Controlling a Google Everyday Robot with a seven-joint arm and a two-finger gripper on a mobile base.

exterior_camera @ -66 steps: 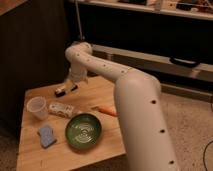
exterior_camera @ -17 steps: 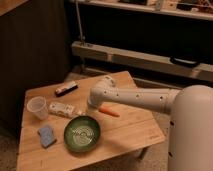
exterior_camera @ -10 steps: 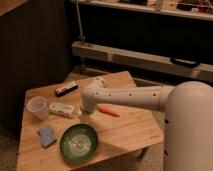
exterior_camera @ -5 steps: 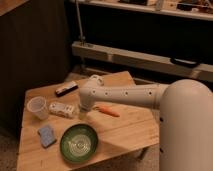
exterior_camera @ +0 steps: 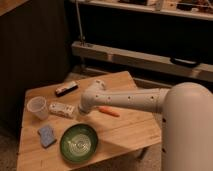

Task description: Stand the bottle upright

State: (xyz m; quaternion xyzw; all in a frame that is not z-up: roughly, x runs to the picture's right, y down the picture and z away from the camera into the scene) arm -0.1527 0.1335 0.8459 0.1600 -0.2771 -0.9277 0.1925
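Note:
The bottle (exterior_camera: 62,109), small and whitish with a pale label, lies on its side on the wooden table (exterior_camera: 130,131), just right of the cup. My white arm reaches in from the lower right, and its rounded wrist (exterior_camera: 93,97) hangs over the table's middle. The gripper (exterior_camera: 80,111) sits low under that wrist, right at the bottle's right end and largely hidden by the wrist. Whether it touches the bottle cannot be made out.
A translucent white cup (exterior_camera: 38,107) stands left of the bottle. A dark flat bar (exterior_camera: 66,89) lies behind it. A blue sponge (exterior_camera: 47,135) and a green bowl (exterior_camera: 79,142) sit near the front edge. An orange stick (exterior_camera: 109,111) lies under the arm.
The wrist has crept a little right and down. The bottle, cup and bowl have stayed where they were.

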